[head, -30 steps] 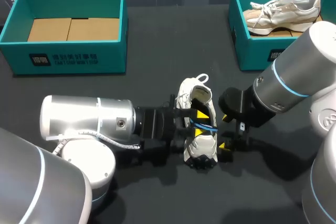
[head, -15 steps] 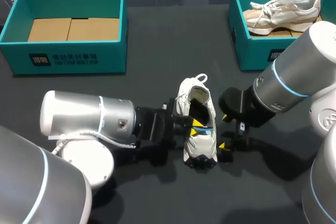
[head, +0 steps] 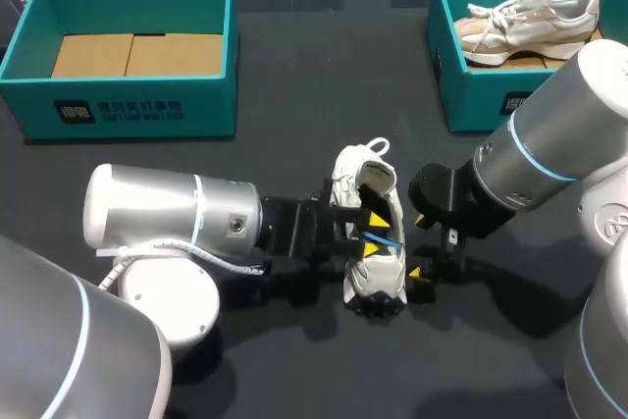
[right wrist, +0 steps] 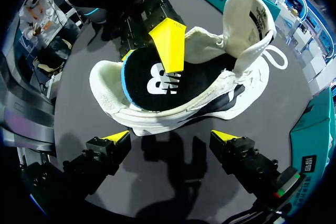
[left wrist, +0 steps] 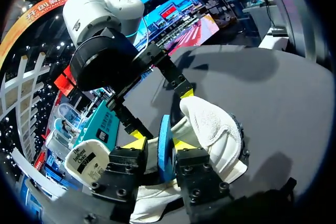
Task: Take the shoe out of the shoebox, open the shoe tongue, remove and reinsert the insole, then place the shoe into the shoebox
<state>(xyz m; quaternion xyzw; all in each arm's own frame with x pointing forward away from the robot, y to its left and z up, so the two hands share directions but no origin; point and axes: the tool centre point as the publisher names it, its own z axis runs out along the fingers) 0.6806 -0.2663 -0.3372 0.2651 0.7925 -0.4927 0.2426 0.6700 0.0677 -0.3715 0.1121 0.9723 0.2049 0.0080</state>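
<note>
A white shoe [head: 373, 277] stands mid-table with its heel toward the near edge; it also shows as the shoe [left wrist: 215, 129] and the shoe [right wrist: 157, 116] in the two wrist views. My left gripper [head: 372, 234] reaches into its mouth from the left. The blue-edged black insole [left wrist: 165, 145] stands on edge between the left gripper's [left wrist: 159, 144] fingers, with a slim gap on one side, so it is open. One left finger [right wrist: 168, 43] lies on each side of the insole [right wrist: 152, 85]. My right gripper [head: 418, 246] is open beside the sole, and nothing lies between the right gripper's [right wrist: 172, 137] fingers.
A teal shoebox [head: 128, 110] with a bare cardboard floor stands at the back left. Another teal shoebox [head: 471, 95] at the back right holds a second pale shoe [head: 530, 22]. My right arm's bulk hangs over the right front of the table.
My left arm has slid slightly right, deeper toward the shoe. Its fingers drew together around the insole half a second ago and have spread again. The right arm has kept still.
</note>
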